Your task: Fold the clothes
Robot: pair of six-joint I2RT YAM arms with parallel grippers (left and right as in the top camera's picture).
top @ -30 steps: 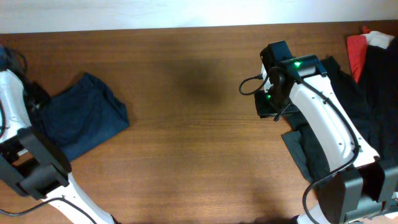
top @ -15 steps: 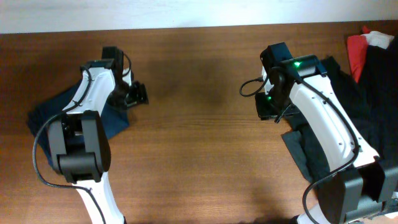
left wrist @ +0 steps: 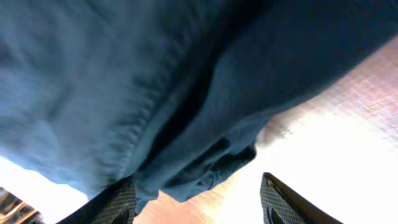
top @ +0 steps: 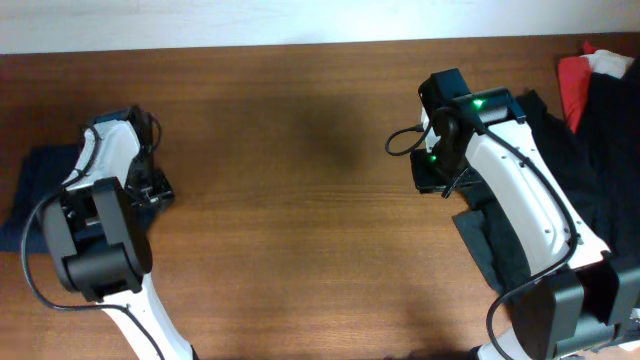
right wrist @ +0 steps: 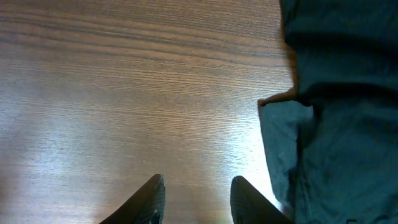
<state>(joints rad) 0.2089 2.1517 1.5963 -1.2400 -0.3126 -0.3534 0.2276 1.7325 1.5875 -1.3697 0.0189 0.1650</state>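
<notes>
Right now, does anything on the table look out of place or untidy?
Nothing looks spilled or damaged. The navy garment sits rumpled at the table's far left edge; the black garment lies heaped, unfolded, at the right edge.

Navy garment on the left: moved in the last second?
Yes. The navy garment slid left, toward the table's left edge, farther from the stationary right arm; the left claw sits at its right edge.

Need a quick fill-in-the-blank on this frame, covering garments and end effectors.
1. The navy garment lies at the ___ end of the table.
2. The right end effector hangs ___ and empty over bare wood.
3. The cloth in the corner beside the black clothes is ___.
Missing: left; open; red.
</notes>
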